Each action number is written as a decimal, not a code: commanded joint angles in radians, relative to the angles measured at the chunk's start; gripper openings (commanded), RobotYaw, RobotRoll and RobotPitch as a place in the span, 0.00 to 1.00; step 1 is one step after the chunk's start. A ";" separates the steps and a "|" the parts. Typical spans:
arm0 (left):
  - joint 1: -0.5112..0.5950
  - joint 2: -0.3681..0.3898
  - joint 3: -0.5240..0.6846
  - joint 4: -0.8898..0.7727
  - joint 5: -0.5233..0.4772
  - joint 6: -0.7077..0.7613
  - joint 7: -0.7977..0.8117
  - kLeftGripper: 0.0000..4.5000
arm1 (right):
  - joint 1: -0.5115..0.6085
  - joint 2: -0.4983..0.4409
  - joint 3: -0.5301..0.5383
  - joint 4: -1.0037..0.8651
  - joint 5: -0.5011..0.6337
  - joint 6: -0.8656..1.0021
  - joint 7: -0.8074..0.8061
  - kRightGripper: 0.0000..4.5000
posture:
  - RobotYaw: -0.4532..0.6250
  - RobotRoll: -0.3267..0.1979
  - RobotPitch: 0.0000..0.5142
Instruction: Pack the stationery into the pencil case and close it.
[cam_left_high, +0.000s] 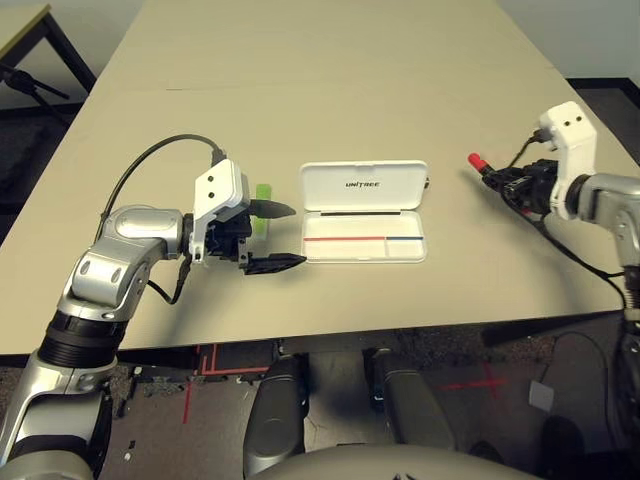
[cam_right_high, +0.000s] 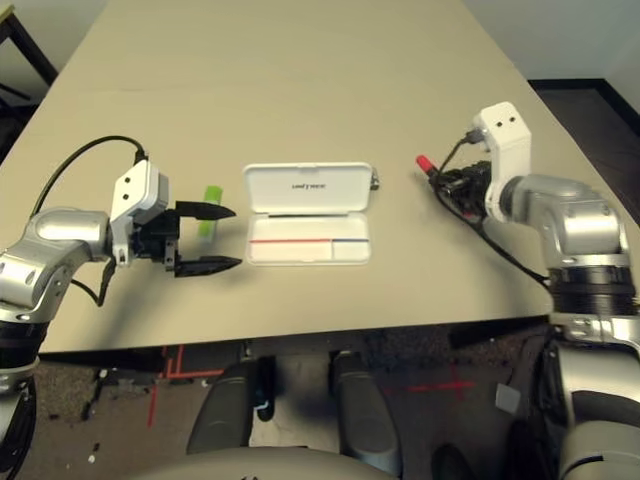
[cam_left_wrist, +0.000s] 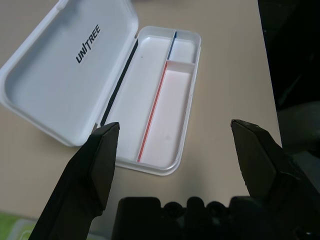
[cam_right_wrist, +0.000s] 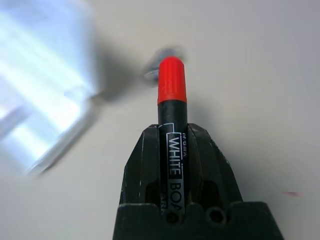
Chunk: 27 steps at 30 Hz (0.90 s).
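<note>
- The right end effector (cam_left_high: 500, 178) is clamped on a red marker with a black label (cam_right_wrist: 172, 120); its two black fingers (cam_right_wrist: 145, 165) press the barrel on either side, and the red cap sticks out past the fingertips.
- The marker is held above the beige tabletop (cam_left_high: 330, 90), cap pointing toward the flat white hard-plastic pencil case (cam_left_high: 363, 212), which lies well apart from this end effector.
- A tiny silver-black metal piece (cam_right_high: 376, 182) lies on the tabletop just beside the case's corner, between case and marker cap.
- The left end effector (cam_left_high: 287, 236) has its jaws spread wide and holds nothing; the case sits just ahead of its fingertips, lid open, lettering showing.
- A thin red-blue stripe runs along the divider inside the case's tray.
- A flat light-green rectangular stick (cam_left_high: 263, 193) lies on the tabletop close behind the left end effector's far finger.
</note>
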 joint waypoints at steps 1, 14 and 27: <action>0.007 -0.001 -0.017 -0.022 -0.013 -0.002 -0.010 1.00 | -0.018 -0.082 0.051 -0.073 0.060 -0.024 0.206 0.12 | 0.40 0.62 0.42; 0.011 0.003 0.006 -0.035 -0.016 0.009 0.018 1.00 | -0.161 0.070 0.328 -0.118 -0.115 -0.331 0.346 0.12 | 0.44 0.62 0.42; 0.032 0.014 0.015 -0.059 -0.016 0.021 0.037 1.00 | -0.246 0.324 0.451 0.059 -0.373 -0.568 0.174 0.12 | 0.46 0.62 0.42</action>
